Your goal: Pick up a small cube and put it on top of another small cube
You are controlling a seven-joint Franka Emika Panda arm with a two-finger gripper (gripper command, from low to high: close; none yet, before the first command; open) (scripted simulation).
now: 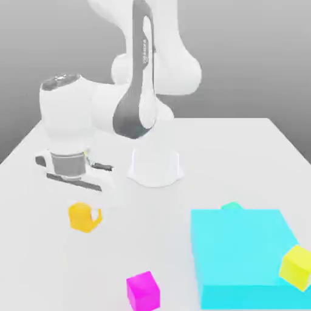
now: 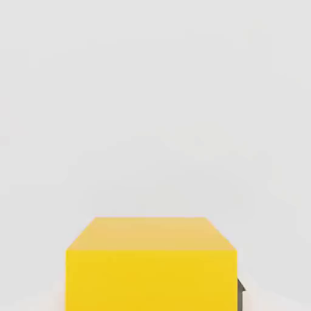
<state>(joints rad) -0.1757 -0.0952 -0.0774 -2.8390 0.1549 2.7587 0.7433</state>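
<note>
small dark lettering, too small to read, along the arm's grey link [image 1: 144,48], hand [image 1: 85,209] closed on the amber cube [image 1: 82,217], over the pale counter [image 1: 176,243]

exterior view, upper centre, slightly left | small vertical lettering [image 1: 145,48] along dark strip [image 1: 142,79] of white arm [image 1: 112,106] | too small to read for certain

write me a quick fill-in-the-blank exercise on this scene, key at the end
The amber cube is held by the ____.
The big block is coloured ____.
In the exterior view, the small cube nearest the bottom edge is coloured ____.
The lemon-yellow cube is at the exterior view's far ____.

Missing words: gripper; cyan; magenta; right
</note>
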